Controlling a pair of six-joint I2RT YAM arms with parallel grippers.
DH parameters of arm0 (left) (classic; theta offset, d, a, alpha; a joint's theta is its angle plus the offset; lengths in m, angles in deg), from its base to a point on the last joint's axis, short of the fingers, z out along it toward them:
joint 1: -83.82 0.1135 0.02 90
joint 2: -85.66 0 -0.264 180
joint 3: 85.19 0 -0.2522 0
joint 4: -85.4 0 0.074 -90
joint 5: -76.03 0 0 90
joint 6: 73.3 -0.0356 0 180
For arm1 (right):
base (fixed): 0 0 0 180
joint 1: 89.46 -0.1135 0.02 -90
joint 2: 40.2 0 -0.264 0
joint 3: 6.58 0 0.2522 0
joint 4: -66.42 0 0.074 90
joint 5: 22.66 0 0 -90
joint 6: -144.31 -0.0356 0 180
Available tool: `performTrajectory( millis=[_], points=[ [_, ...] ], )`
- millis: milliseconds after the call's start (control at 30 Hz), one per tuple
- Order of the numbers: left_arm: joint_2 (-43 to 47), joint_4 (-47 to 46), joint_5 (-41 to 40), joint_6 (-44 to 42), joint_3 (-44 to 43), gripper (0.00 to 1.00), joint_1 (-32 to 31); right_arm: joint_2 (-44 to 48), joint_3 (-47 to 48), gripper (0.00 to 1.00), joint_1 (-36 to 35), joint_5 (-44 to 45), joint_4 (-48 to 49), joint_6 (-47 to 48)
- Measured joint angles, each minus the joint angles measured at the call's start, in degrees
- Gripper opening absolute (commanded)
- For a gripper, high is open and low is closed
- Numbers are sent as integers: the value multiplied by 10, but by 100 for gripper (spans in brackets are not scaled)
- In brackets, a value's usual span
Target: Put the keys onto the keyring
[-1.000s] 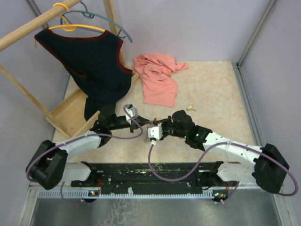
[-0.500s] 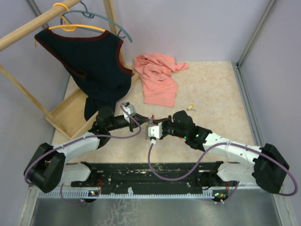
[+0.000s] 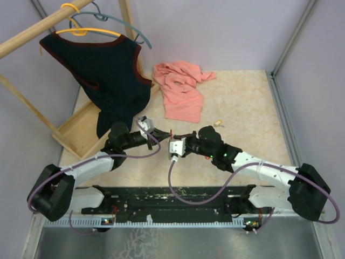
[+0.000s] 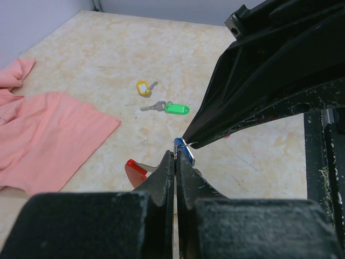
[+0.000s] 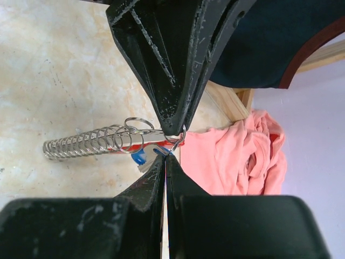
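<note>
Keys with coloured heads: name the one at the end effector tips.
The blue-headed metal key; the green-headed key and yellow-headed key lie loose on the marbled tabletop beyond.

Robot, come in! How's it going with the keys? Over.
Left gripper, right gripper shut, tips meeting. Blue key and keyring at the tips. Green key, yellow key loose on table. Nothing blocking.

Setting: a robotics laboratory test cell. The marble-patterned tabletop point(image 3: 242, 108) is enclosed by plain lavender wall panels point(image 3: 215, 32) set in metal frame posts point(image 3: 294, 38). The left arm point(image 3: 91, 162) and right arm point(image 3: 259, 164) are bolted to a black mounting rail point(image 3: 178, 197) at the near edge. Staged props occupy the surface: a wooden garment rack point(image 3: 38, 29), a dark vest point(image 3: 113, 75) and a pink cloth point(image 3: 180, 89).
</note>
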State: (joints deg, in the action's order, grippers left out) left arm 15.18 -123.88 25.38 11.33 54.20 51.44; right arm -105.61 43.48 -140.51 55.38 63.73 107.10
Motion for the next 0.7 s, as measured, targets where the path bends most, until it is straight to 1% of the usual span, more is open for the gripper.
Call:
performTrajectory(
  millis=[133,267,500,700],
  points=[
    [0,-5,8,-4,2,0,0,0,0,0,5,-3,2,-10],
    [0,-6,21,-23,5,0,-1,-3,5,0,16,-31,-9,-14],
    [0,15,42,-68,6,0,-2,-23,55,0,34,-80,-94,-1],
    [0,33,61,-85,6,0,-7,-43,96,0,39,-105,-152,17]
  ],
)
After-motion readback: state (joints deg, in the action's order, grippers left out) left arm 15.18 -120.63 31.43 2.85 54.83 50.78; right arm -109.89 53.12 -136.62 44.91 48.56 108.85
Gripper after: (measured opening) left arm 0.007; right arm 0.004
